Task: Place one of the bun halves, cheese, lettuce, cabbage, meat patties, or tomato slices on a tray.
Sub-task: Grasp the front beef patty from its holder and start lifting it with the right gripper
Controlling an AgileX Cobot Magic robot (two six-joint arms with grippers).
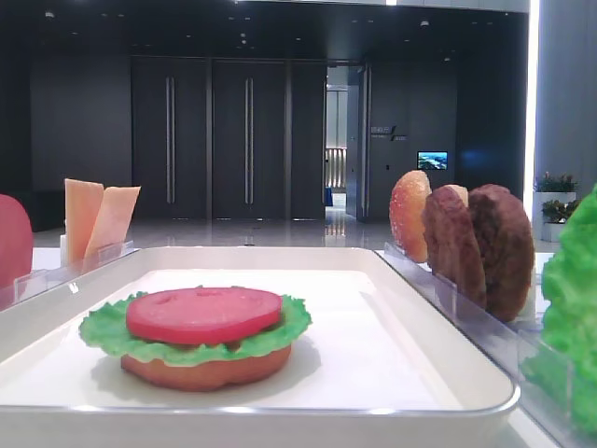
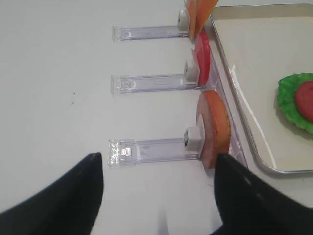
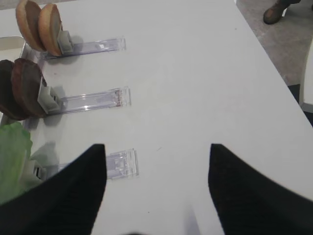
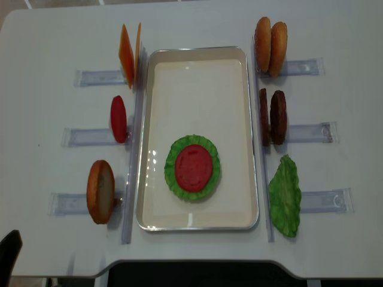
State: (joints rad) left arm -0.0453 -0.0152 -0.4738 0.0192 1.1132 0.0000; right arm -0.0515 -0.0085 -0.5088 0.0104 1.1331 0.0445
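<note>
Tray (image 4: 198, 57) lies centred on the table (image 4: 197, 21), long axis running near to far. On its near half sits a flat stack: bun half (image 1: 205, 369) at the bottom, lettuce (image 4: 173, 176), tomato slice (image 4: 193, 167) on top, faces up. In the overhead view the bun is hidden under the lettuce. Racks on both sides hold spare pieces on edge; meat patties (image 4: 277, 116) stand right of the tray. Right gripper (image 3: 156, 188) jaws stand wide apart, holding nothing. Left gripper (image 2: 159, 196) jaws likewise apart and empty; both grippers cut off by the frame edge.
</note>
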